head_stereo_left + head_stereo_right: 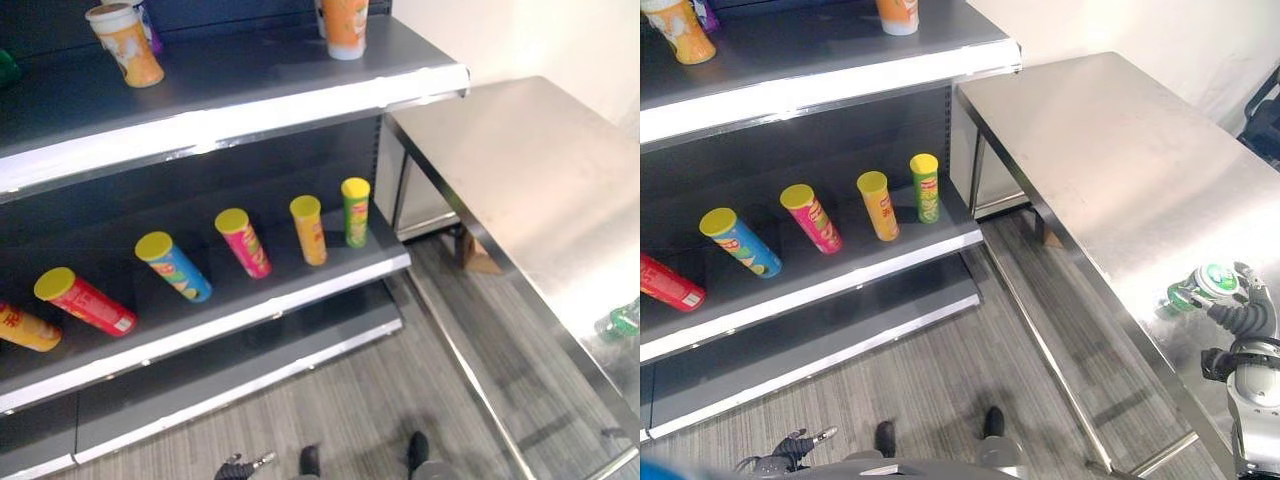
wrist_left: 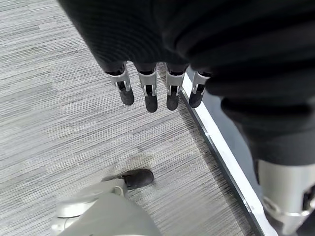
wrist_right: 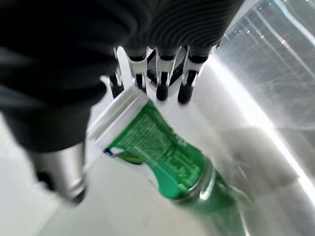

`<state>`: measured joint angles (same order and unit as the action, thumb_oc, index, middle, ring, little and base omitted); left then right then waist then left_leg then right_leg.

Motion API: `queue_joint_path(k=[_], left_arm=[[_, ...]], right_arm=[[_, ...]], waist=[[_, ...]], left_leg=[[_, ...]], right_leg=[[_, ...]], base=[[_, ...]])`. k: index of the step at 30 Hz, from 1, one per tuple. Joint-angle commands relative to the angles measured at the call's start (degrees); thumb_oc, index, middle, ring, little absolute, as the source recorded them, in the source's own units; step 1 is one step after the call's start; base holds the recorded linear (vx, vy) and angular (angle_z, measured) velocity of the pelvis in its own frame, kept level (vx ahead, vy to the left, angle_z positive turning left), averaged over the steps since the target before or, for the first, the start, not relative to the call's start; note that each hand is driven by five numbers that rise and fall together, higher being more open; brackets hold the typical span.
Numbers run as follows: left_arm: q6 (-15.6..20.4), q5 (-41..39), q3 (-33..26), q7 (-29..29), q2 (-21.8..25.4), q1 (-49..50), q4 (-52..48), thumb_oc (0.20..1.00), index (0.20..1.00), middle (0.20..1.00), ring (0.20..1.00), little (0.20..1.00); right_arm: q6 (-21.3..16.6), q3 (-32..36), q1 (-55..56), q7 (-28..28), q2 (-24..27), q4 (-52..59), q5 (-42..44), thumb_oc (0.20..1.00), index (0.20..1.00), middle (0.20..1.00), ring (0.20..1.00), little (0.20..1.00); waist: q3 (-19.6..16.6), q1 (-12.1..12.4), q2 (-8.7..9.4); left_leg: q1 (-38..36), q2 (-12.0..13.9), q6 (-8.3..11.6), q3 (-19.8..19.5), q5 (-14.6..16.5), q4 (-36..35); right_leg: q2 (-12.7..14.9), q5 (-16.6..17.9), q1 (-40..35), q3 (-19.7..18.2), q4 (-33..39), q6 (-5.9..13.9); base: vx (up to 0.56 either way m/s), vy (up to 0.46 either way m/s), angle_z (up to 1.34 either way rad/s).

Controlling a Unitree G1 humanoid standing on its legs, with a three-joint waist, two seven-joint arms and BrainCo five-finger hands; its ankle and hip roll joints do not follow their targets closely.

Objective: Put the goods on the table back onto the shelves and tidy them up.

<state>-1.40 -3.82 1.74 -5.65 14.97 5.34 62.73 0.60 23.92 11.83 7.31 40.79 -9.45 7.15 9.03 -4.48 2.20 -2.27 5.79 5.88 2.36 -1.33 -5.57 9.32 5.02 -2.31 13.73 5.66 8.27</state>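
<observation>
Six snack cans stand in a row on the middle shelf (image 1: 330,282) in the left eye view: a partly cut-off yellow-orange can, a red can (image 1: 85,301), a blue can (image 1: 173,266), a pink can (image 1: 243,242), an orange can (image 1: 308,229) and a green can (image 1: 355,211), the last five with yellow lids. An orange cup (image 1: 126,44) and a second cup (image 1: 344,27) stand on the upper shelf (image 1: 250,110). We see the steel table (image 1: 520,170) beside the shelves, and at its near edge a green container (image 1: 622,320) stands on the metal top.

Next, in the right eye view, our right hand (image 1: 1240,318) is held above the table with the fingers bent around the green container, which stands upright. Our left hand (image 1: 795,446) hangs low above the floor (image 1: 940,380), well apart from the shelves, and touches nothing.

From the left wrist view we see our left fingers (image 2: 150,96) straight and relaxed, pointing down over the grey floor, and the white edge of the lowest shelf (image 2: 221,157) runs just beside the fingertips.

Last, the right wrist view shows the green container just below our right fingers (image 3: 160,78). They lie over its white end, and the thumb stands at the other side, so the hand encloses it, while the container rests on the shiny table.
</observation>
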Motion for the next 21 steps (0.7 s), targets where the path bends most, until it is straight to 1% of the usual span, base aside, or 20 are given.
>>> queue_joint_path(k=[1,7,10,12,13,14,15,16,17,18,20,21], left_arm=[[0.99,0.65,-0.23,0.09,2.42,-0.98,1.49,1.0,1.0,1.0,1.0,1.0],[0.76,0.52,0.07,-0.02,1.65,-0.89,1.69,1.0,1.0,1.0,1.0,1.0],[0.85,0.25,-0.11,-0.04,1.51,-0.72,1.5,1.0,1.0,1.0,1.0,1.0],[0.9,-0.04,-0.43,-0.09,1.51,-0.48,1.5,1.0,1.0,1.0,1.0,1.0],[1.04,-0.71,-0.63,0.0,1.53,-0.14,0.83,1.0,1.0,1.0,1.0,1.0],[1.02,-0.72,-0.65,0.01,1.54,-0.13,0.8,1.0,1.0,1.0,1.0,1.0],[1.15,-1.1,-0.74,0.0,1.55,-0.02,0.45,1.0,1.0,1.0,1.0,1.0],[1.48,-2.33,-1.03,0.24,1.58,0.52,-0.5,1.0,1.0,1.0,1.0,1.0],[1.45,-2.34,-1.08,0.25,1.58,0.54,-0.55,1.0,1.0,1.0,1.0,1.0],[1.64,-2.99,-1.28,0.43,1.64,0.81,-1.04,1.0,1.0,1.0,1.0,1.0],[1.84,-4.32,-1.39,0.63,1.8,0.85,-1.51,1.0,1.0,1.0,1.0,1.0],[2.11,-6.22,-1.51,0.36,1.78,0.42,-2.21,1.0,1.0,1.0,1.0,1.0]], right_arm=[[-1.74,-0.56,-2.45,2.65,4.27,1.44,-1.92,0.2,0.2,0.2,0.2,0.2],[-1.05,-0.72,-4.18,4.81,3.57,1.13,-4.52,0.2,0.2,0.2,0.2,0.2],[-1.35,-0.24,-4.84,5.73,3.68,2.03,-5.12,0.2,0.2,0.2,0.2,0.2],[-2.39,0.46,-5.94,6.61,3.66,3.78,-5.03,0.2,0.2,0.2,0.2,0.2],[-3.62,0.7,-7.25,6.91,3.58,5.44,-4.32,0.2,0.2,0.2,0.2,0.2],[-3.6,0.71,-7.25,6.9,3.56,5.48,-4.32,0.2,0.2,0.2,0.2,0.2],[-4.51,0.7,-8.16,6.91,3.51,6.47,-3.47,0.2,0.2,0.2,0.2,0.2],[-6.43,0.16,-10.3,6.67,3.72,8.08,-1.73,0.2,0.2,0.2,0.2,0.2],[-6.46,0.09,-10.39,6.66,3.74,8.03,-1.7,0.2,0.2,0.2,0.2,0.2],[-7.26,-0.56,-11.74,6.45,4.23,8.57,-1.06,0.2,0.2,0.2,0.2,0.2],[-8.4,-2.01,-14.58,6.53,5.59,9.55,-0.56,0.2,0.2,0.2,0.2,0.2],[-9.47,-2.84,-17.32,7.42,7.34,10.37,-0.24,0.2,0.2,0.2,0.2,0.2]], waist=[[-2.56,1.09,0.76],[-2.66,1.55,0.68],[-2.75,1.77,0.61],[-2.77,2.03,0.51],[-2.8,2.47,0.33],[-2.77,2.43,0.33],[-2.75,2.67,0.27],[-2.65,3.5,0.25],[-2.61,3.41,0.23],[-2.48,3.89,0.26],[-1.68,5.2,0.61],[-0.22,6.16,1.33]], left_leg=[[0.06,2.66,1.57,5.07,2.14,0.57],[0.11,2.83,1.64,4.6,2.2,0.57],[0.04,2.85,1.61,4.34,2.24,0.57],[-0.1,2.99,1.68,4.12,2.23,0.57],[-0.19,3.18,1.79,3.87,2.12,0.57],[-0.21,3.2,1.8,3.84,2.12,0.57],[-0.18,3.34,1.93,3.59,2.01,0.62],[0.1,3.74,2.22,2.91,1.78,0.94],[0.09,3.78,2.26,2.86,1.79,0.96],[0.37,4.1,2.43,2.3,1.66,1.46],[2.19,4.67,2.66,0.87,1.61,4.22],[5.86,4.79,3.4,-0.96,2.46,9.95]], right_leg=[[-0.64,-4.38,1.67,-2.65,-1.4,1.23],[-0.76,-4.6,1.44,-2.37,-1.14,1.19],[-0.88,-4.85,1.33,-2.31,-1.24,1.08],[-1.08,-5.1,0.96,-2.22,-1.13,0.98],[-1.32,-5.45,0.7,-2.12,-1.03,0.81],[-1.34,-5.47,0.66,-2.08,-1.04,0.79],[-1.53,-5.73,0.51,-2.0,-1.0,0.61],[-2.02,-6.28,0.21,-1.96,-0.91,0.25],[-2.06,-6.31,0.18,-1.9,-0.93,0.22],[-2.39,-6.65,0.04,-1.73,-0.95,-0.06],[-2.85,-7.22,-0.25,-1.26,-1.04,-0.76],[-3.05,-7.94,-1.04,0.12,-1.09,-1.6]], base=[[0.0,0.0,0.0],[0.0,0.0,0.0],[0.0,-0.013,0.0],[0.02,-0.057,0.01],[0.02,-0.05,0.01],[0.02,-0.059,0.01],[0.02,-0.086,0.02],[0.02,-0.088,0.03],[0.02,-0.104,0.04],[0.0,-0.073,0.07],[-0.04,-0.131,0.2],[-0.11,-0.134,0.42]])
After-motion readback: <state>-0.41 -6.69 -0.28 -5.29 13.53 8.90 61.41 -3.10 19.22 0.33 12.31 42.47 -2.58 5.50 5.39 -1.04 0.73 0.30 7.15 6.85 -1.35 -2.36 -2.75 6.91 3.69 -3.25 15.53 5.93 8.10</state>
